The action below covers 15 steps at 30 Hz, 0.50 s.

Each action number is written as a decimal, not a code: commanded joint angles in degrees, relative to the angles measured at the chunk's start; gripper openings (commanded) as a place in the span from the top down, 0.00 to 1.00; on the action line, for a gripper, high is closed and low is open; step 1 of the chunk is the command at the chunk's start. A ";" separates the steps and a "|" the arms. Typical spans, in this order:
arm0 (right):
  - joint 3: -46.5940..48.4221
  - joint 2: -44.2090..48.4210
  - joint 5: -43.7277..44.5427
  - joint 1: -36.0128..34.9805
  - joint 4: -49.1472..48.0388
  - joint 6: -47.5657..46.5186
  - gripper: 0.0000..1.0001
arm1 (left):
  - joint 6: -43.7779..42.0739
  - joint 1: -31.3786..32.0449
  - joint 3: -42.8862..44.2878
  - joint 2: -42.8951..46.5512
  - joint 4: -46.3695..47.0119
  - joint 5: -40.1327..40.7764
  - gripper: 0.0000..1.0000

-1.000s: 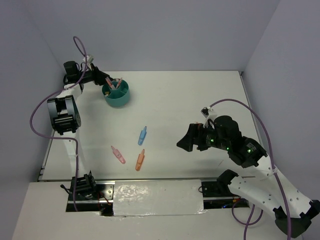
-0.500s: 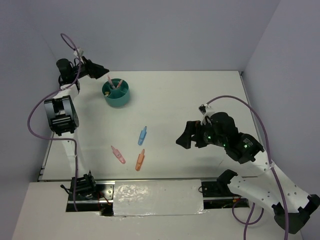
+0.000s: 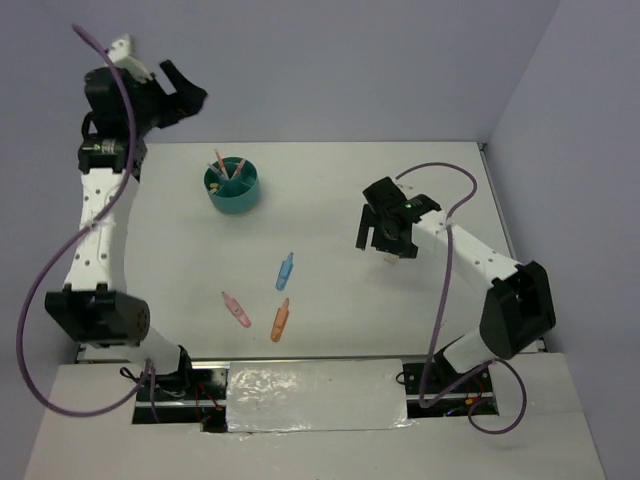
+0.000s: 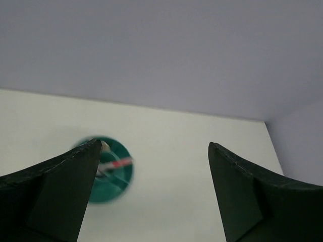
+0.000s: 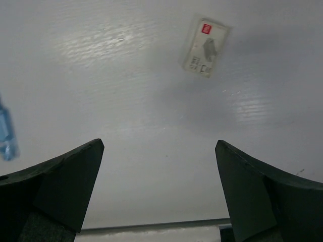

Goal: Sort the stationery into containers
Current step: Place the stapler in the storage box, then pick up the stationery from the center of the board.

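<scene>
Pulling up and away toward ten o'clock, the left gripper (image 3: 186,88), fingers wide and empty, has left a pink marker (image 3: 218,161) in the organiser (image 3: 236,202) at eleven. Meanwhile the right gripper (image 3: 385,236), fingers apart too, has swung over the eraser (image 5: 204,47) at three; three markers (image 3: 285,271) still wait near seven.
</scene>
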<state>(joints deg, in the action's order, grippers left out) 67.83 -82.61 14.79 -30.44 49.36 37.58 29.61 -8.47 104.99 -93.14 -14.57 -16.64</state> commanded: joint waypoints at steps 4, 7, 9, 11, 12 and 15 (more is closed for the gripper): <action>2.92 -7.39 7.36 3.71 -1.10 4.17 0.00 | -1.22 11.37 -15.40 15.24 -30.16 17.17 0.01; 0.73 -8.53 7.19 5.82 -4.26 4.61 0.00 | -3.23 12.51 -28.32 28.77 -25.88 21.56 0.01; -1.03 -9.41 5.00 7.40 -7.08 3.64 0.00 | -5.43 12.95 -32.20 36.26 -26.64 24.18 0.01; -1.13 -10.46 5.25 8.20 -7.44 3.02 0.00 | -5.26 13.39 -33.18 36.98 -31.39 25.70 0.01; -0.78 -12.03 5.95 8.20 -7.18 2.85 0.01 | -5.17 13.39 -34.49 36.63 -32.70 25.44 0.01; -0.86 -13.72 4.91 8.64 -8.31 2.41 0.03 | -5.61 13.39 -35.46 36.45 -35.79 25.61 0.01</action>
<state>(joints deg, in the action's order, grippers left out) 67.07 -94.59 19.29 -22.09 43.94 40.36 25.63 4.69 70.52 -56.10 -47.97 6.24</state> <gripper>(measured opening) 0.977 0.993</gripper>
